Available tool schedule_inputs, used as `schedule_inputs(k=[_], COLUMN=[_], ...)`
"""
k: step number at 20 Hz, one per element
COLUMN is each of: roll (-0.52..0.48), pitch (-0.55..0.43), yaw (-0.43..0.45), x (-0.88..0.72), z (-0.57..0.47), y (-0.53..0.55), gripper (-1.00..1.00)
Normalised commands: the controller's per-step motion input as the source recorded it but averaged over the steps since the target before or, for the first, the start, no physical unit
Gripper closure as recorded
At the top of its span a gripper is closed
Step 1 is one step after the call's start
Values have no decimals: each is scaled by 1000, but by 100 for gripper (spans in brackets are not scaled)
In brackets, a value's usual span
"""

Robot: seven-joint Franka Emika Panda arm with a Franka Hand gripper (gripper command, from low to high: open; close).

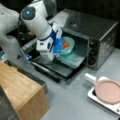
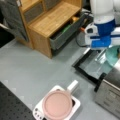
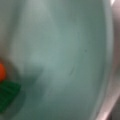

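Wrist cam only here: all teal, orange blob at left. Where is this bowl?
Observer: The bowl sits at the mouth of an oven, above its dropped door.
Operator: Gripper?
Observer: The gripper is at the bowl's rim, on the side toward a front view's left.
Operator: Anything nearby?
Observer: A pink pan rests on a white stove at a front view's bottom right, apart from the oven.
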Motion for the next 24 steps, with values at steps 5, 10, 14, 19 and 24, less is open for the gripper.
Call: schedule_inputs(k=[5, 10, 14, 19, 24], roll=[-30, -2, 6, 15, 20], pitch=[-109, -111, -113, -128, -127], yaw=[-163, -145, -127, -113, -108], x=[-62, -78, -88, -88, -81], z=[-143, -111, -91, -104, -106], y=[138, 128, 130, 154, 171], gripper=[-100, -100, 100, 100, 100])
